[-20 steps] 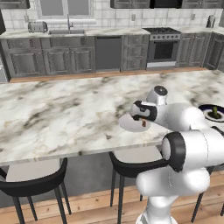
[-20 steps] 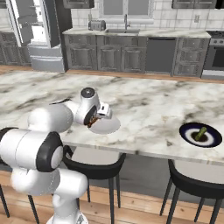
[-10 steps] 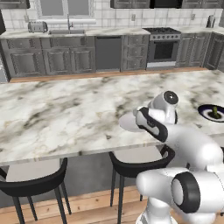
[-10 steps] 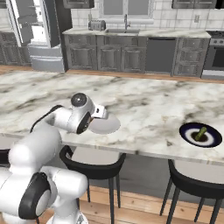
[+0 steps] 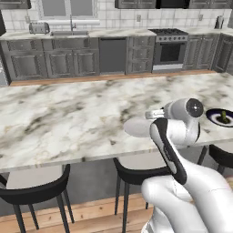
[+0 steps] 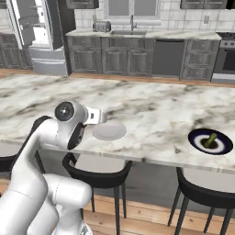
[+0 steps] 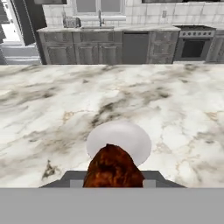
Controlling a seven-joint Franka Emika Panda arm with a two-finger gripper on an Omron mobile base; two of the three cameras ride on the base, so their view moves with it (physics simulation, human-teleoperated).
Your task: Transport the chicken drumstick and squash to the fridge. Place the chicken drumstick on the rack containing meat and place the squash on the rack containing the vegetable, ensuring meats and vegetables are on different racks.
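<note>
My gripper (image 7: 113, 182) is shut on the chicken drumstick (image 7: 113, 166), a reddish-brown piece that rises between the finger tips in the hand view. It hangs just above the near rim of a white plate (image 7: 131, 140) on the marble island. The hand (image 5: 154, 113) (image 6: 94, 115) juts sideways from the wrist toward that plate (image 5: 135, 128) (image 6: 110, 131). The squash (image 5: 223, 115) (image 6: 210, 139), small and green, lies on a dark blue plate (image 5: 213, 119) (image 6: 195, 140) further right on the island. The fridge (image 6: 34, 32) (image 7: 8, 30) stands far back on the left with its door open.
The marble island (image 5: 68, 118) (image 6: 160, 105) stretches wide ahead of me. Black stools (image 5: 36, 191) (image 6: 98, 170) stand under its near edge. Grey cabinets, a sink and a stove (image 5: 170, 50) line the far wall beyond a strip of wooden floor.
The arm has swung its elbow and forearm round toward the base, while the hand has drawn back from above the white plate. The gripper has stayed shut on the drumstick.
</note>
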